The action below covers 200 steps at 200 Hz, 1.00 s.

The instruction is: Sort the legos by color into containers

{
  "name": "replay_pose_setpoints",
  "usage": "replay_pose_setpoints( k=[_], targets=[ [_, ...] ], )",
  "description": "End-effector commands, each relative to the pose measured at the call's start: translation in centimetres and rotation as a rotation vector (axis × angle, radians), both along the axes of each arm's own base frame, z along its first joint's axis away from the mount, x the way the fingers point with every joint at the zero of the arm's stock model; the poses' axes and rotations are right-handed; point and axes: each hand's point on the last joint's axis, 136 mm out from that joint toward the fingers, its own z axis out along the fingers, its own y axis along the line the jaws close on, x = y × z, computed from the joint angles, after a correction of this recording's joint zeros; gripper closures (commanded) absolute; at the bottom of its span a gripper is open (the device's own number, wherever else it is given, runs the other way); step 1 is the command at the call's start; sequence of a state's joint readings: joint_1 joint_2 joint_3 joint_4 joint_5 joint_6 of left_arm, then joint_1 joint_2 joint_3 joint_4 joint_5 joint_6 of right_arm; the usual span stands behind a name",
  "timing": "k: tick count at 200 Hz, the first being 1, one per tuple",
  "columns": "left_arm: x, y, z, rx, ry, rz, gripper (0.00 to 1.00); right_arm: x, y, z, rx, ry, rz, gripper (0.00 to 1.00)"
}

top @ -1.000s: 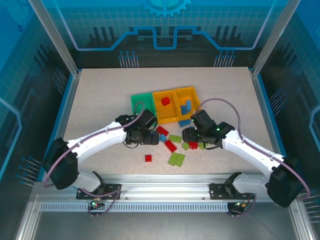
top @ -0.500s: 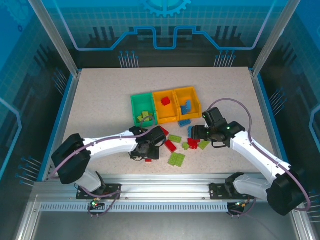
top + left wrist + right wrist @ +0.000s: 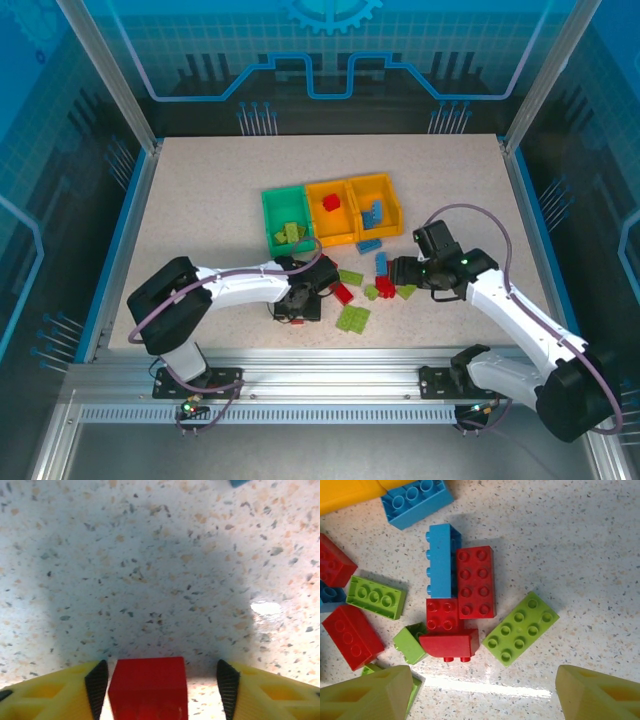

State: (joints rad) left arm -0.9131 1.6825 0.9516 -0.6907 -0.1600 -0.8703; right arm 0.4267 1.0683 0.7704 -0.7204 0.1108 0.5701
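A small red lego (image 3: 148, 687) sits on the table between the fingers of my left gripper (image 3: 161, 680), close to the left pad (image 3: 97, 685) with a gap at the right pad; this gripper (image 3: 298, 308) is open. My right gripper (image 3: 485, 690) is open and hovers above a cluster: a blue lego (image 3: 440, 560), a red 2x4 (image 3: 476, 582), a red 2x2 (image 3: 442, 614), a tipped red one (image 3: 449, 644) and a lime 2x4 (image 3: 520, 629). The green bin (image 3: 268, 215) holds lime legos, the middle orange bin (image 3: 312, 210) a red one, the right orange bin (image 3: 392, 200) blue ones.
More loose legos lie between the arms: a lime pair (image 3: 352, 319), a red one (image 3: 342, 292), a lime one (image 3: 350, 276) and a blue one (image 3: 369, 244) by the bins. The right gripper (image 3: 397, 272) is above the right side of the pile.
My left gripper swung from the bins toward the near edge and came down around the lone red lego. The right gripper shifted a little to the right, still above the cluster.
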Motion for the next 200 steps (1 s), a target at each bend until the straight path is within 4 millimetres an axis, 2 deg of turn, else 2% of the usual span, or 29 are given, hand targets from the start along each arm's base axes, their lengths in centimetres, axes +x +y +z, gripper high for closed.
replay_pose_setpoints(
  k=[1,22,43,69,95,122,154,178,200],
  targets=[
    [-0.4,0.0,-1.1,0.007,0.019,0.01,0.47,-0.8,-0.7,-0.1,-0.001,0.02,-0.002,0.23],
    [-0.5,0.2,-1.2,0.019,0.026,0.015,0.61,-0.9,-1.1,-0.1,0.003,0.024,-0.015,0.23],
    [-0.7,0.6,-0.8,0.027,0.023,0.022,0.71,-1.2,-1.7,-0.4,0.0,0.036,-0.04,0.23],
    [-0.4,0.8,0.4,0.02,0.0,0.024,0.74,-1.4,-1.9,-1.2,0.033,0.07,-0.078,0.23],
    [1.7,0.0,3.5,-0.002,-0.071,0.006,0.74,-2.0,-2.8,-2.5,0.022,0.144,-0.159,0.23],
    [6.5,-1.4,8.0,-0.06,-0.175,-0.02,0.74,-2.3,-2.8,-3.3,0.06,0.159,-0.203,0.24],
    [14.0,-3.0,13.3,-0.132,-0.294,-0.055,0.73,-2.7,-2.3,-4.6,0.112,0.184,-0.234,0.25],
    [18.7,-3.9,14.9,-0.152,-0.341,-0.061,0.73,-3.0,-2.3,-5.5,0.122,0.203,-0.265,0.25],
    [21.6,-4.9,14.4,-0.182,-0.348,-0.053,0.73,-2.8,-2.1,-5.8,0.144,0.2,-0.291,0.26]
  ],
)
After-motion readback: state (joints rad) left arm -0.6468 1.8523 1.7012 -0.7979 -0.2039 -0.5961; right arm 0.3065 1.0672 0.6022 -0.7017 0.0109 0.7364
